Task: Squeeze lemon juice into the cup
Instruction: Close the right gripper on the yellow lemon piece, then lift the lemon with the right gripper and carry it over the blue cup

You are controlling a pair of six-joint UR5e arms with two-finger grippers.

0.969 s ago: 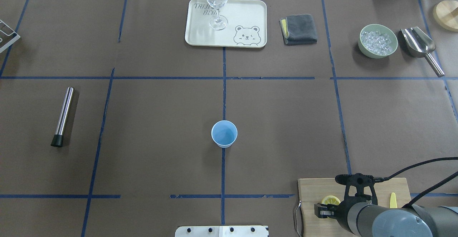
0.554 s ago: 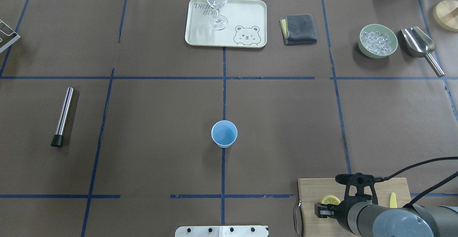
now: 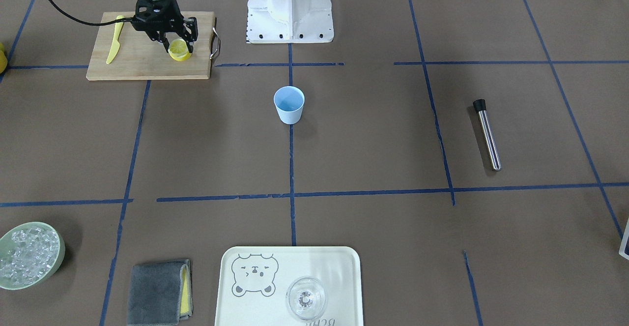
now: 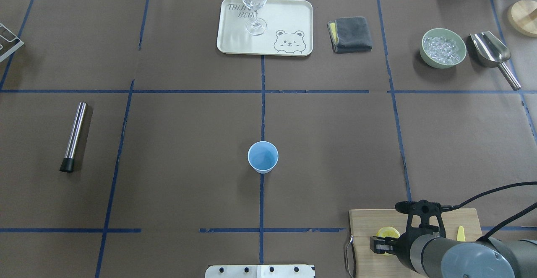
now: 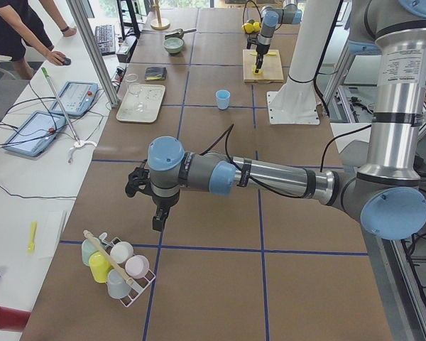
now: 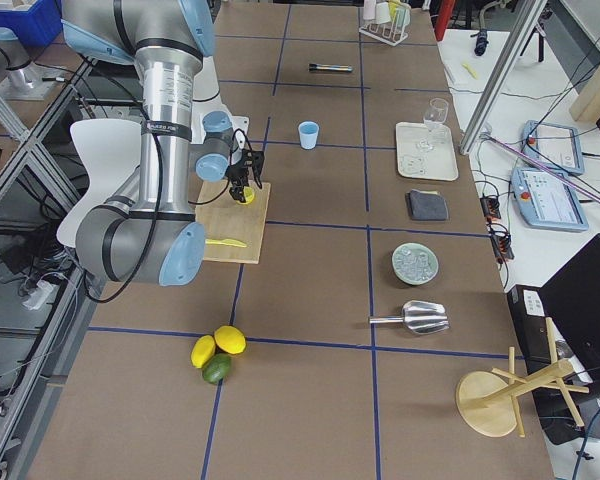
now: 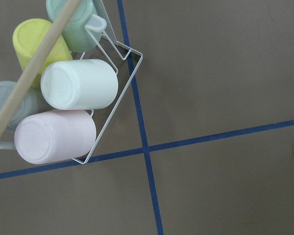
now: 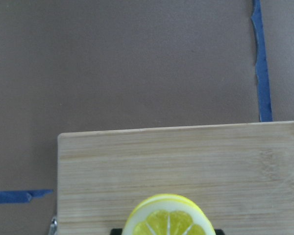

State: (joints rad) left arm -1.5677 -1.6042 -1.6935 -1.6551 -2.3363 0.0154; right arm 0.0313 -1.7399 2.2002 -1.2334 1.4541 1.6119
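The lemon slice [image 3: 179,49] sits over the far left part of the wooden cutting board [image 3: 142,65], between the fingers of my right gripper [image 3: 178,41], which is shut on it. It shows beside the wrist in the overhead view [image 4: 388,232] and at the bottom edge of the right wrist view [image 8: 169,220], pale segmented face up. The light blue cup [image 4: 263,156] stands upright at the table's middle, well away from the board. My left gripper [image 5: 158,222] hangs over the table near a mug rack [image 5: 117,266]; I cannot tell if it is open or shut.
A yellow plastic knife [image 4: 461,235] lies on the board. At the far edge are a tray [image 4: 289,14] with a clear glass [image 4: 254,5], a folded cloth [image 4: 350,34], a bowl of ice [image 4: 443,47] and a scoop [image 4: 491,51]. A steel rod [image 4: 75,135] lies left.
My right gripper and the lemon slice have shifted together slightly away from the robot. The cup has not moved.
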